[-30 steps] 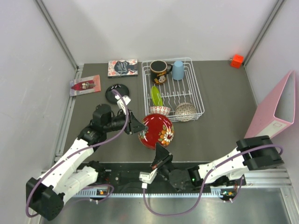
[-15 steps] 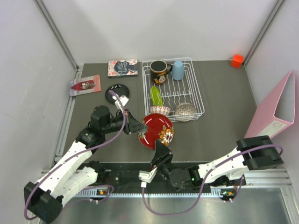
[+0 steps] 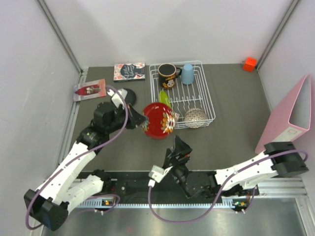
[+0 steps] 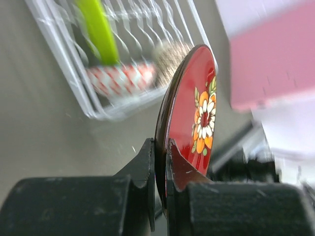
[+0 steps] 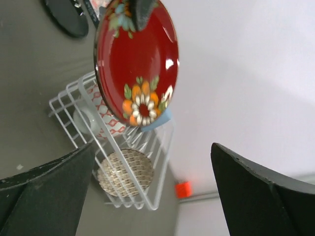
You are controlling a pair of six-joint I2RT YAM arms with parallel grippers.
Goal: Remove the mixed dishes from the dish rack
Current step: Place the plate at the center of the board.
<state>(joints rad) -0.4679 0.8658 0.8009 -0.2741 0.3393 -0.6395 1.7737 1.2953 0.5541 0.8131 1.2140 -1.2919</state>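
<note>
1. Top view: the left gripper [image 3: 139,120] is clamping the rim of the red floral plate [image 3: 158,121] and holding it up on edge, tilted, right ahead of its fingertips. The dish rack [image 3: 208,93] is sitting just past the plate, on the side away from this claw. The lime-green plate [image 3: 163,97] is standing in the prongs right behind the red one. The beige patterned bowl [image 3: 196,117] is lying at the rack's near end. The black mug [image 3: 167,75] and pale blue cup [image 3: 187,73] are standing at the far end, well away from both claws. The right gripper [image 3: 182,146] is hanging near the plate but apart from it.
2. Left wrist: the fingers [image 4: 142,162] are pinching nearly together, with only the plate's rim between them. Past the fingertips the rack is showing blurred, with the green plate upright and a red-lattice bowl [image 4: 120,78] beside the beige one. The pink binder [image 4: 275,64] is showing blurred beyond the plate.
3. Right wrist: the fingers [image 5: 44,187] are spreading wide and gripping nothing. The plate is hanging ahead, floral face this way. The rack is sitting behind it.
</note>
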